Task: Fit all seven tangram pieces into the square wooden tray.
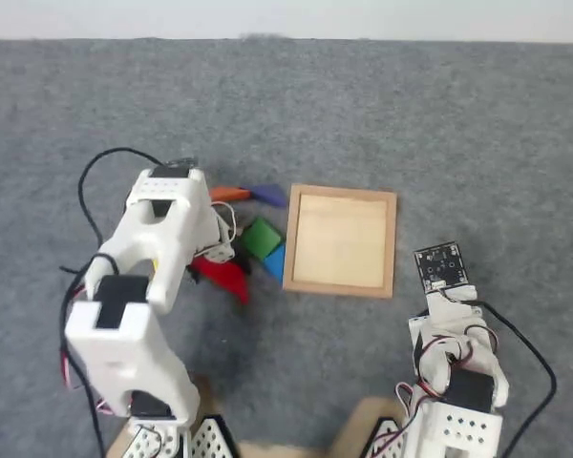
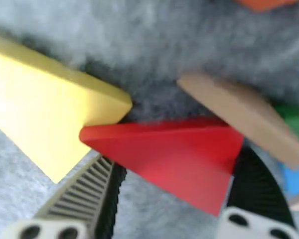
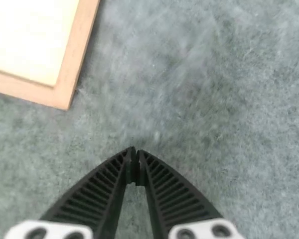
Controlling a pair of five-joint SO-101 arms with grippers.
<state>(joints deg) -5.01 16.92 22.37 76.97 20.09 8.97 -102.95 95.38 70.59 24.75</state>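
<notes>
Grey carpet, pale wall

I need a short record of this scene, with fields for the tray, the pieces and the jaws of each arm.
tray: square wooden tray, nothing in it
pieces on mat: orange piece, purple piece, green piece, blue piece, red triangle, yellow piece, tan piece
place of pieces: clustered beside the tray, under the left arm
left gripper: jaws apart, one on each side of the red triangle
right gripper: jaws shut, over the grey mat near a tray corner
</notes>
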